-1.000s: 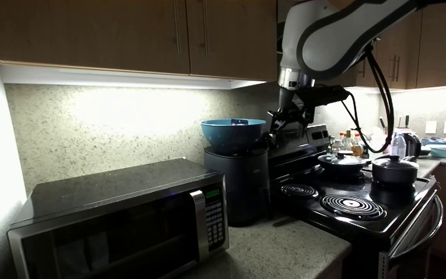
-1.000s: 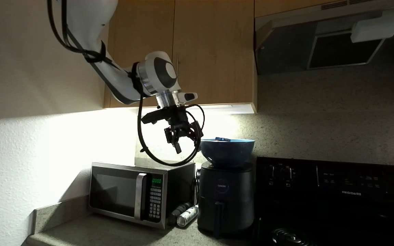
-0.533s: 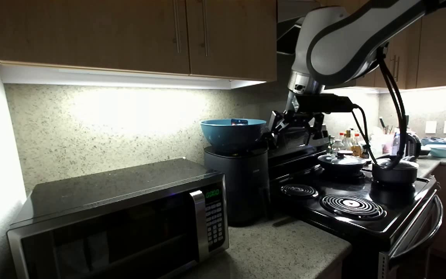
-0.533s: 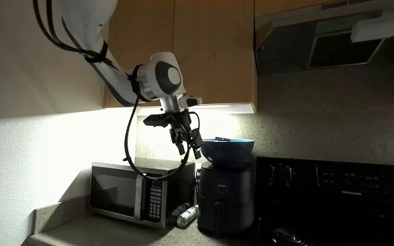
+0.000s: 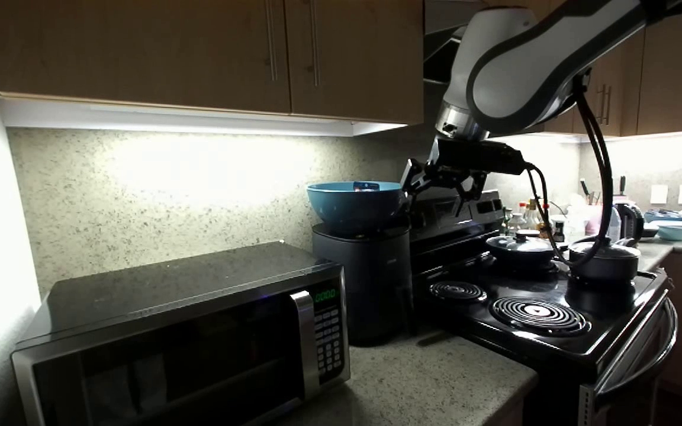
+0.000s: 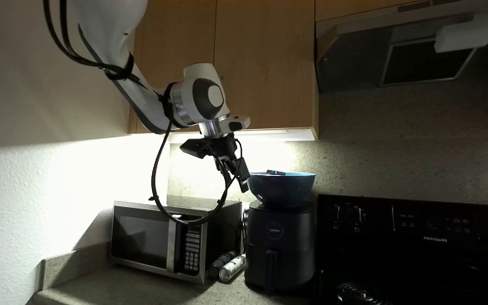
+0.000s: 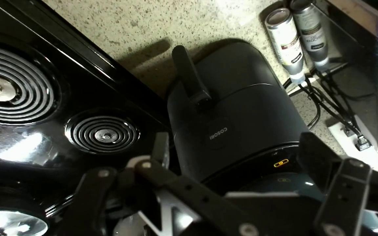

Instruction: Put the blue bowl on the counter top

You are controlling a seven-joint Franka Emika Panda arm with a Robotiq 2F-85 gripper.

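The blue bowl (image 5: 353, 208) stands upright on top of the black air fryer (image 5: 370, 290). It also shows in an exterior view (image 6: 282, 188), with a snack packet at its rim. My gripper (image 5: 436, 200) is open and empty beside the bowl, with one finger close to the rim; I cannot tell whether it touches. The gripper also shows in an exterior view (image 6: 233, 176). In the wrist view the fingers (image 7: 235, 147) are wide apart, and part of the bowl (image 7: 287, 183) shows beneath them; the rest is hidden. The speckled counter top (image 5: 436, 373) lies in front of the air fryer.
A microwave (image 5: 187, 331) stands beside the air fryer. Two bottles (image 7: 285, 46) lie between them, near cords. The black stove (image 5: 530, 284) with coil burners and lidded pots (image 5: 604, 263) is on the other side. Wooden cabinets (image 5: 353, 59) hang above.
My gripper first moved to the right and lower in an exterior view, then came back towards the bowl and tilted. Its fingers have stayed apart. The bowl has not moved.
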